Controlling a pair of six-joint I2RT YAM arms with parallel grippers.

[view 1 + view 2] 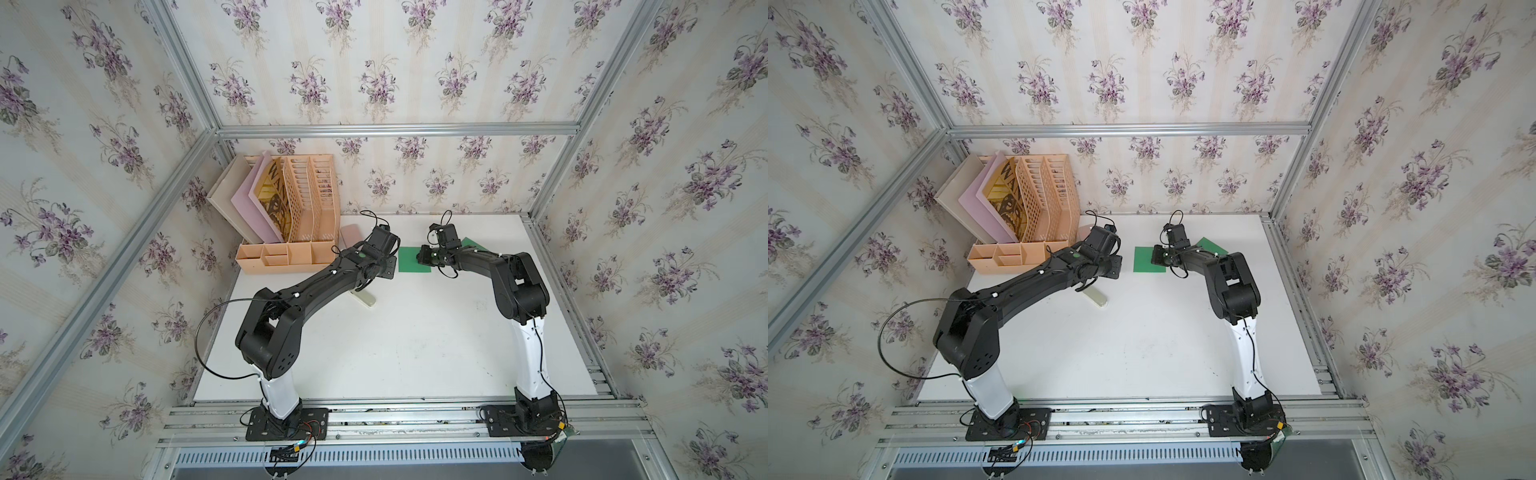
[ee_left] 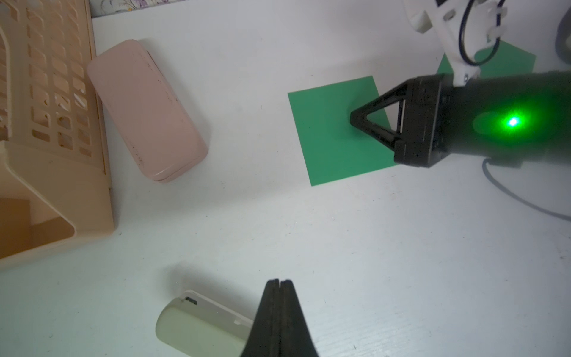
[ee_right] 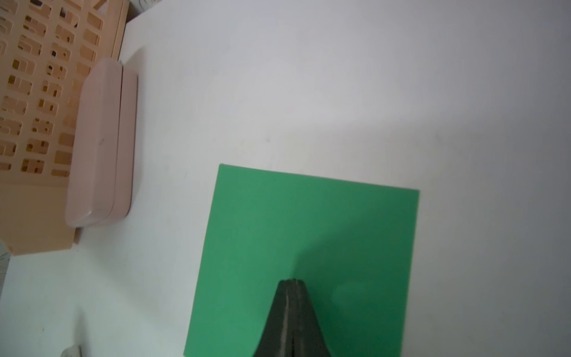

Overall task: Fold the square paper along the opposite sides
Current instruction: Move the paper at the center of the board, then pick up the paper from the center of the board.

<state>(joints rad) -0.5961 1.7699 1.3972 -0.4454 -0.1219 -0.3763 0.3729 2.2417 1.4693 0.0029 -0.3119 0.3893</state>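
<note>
At ten o'clock on the white table [image 1: 415, 340], peach desk organizer [image 1: 286, 257], pink case [image 2: 145, 108] just beside. Nearer centre, cream case [image 2: 197, 327] lying flat; close by its end, left gripper [image 2: 279, 282], jaws pressed together, holding nothing. Toward twelve o'clock, green square paper [image 3: 278, 231], flat and unfolded. Reaching in from its three o'clock, right gripper [image 3: 292, 281], pinched tight, tip down on the sheet. At two o'clock of that, second green sheet [image 1: 473, 243].

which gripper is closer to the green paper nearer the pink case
Right. The right gripper, shut, has its tip over the green paper. The left gripper, also shut, is off the paper, over bare table by a cream case.
</note>
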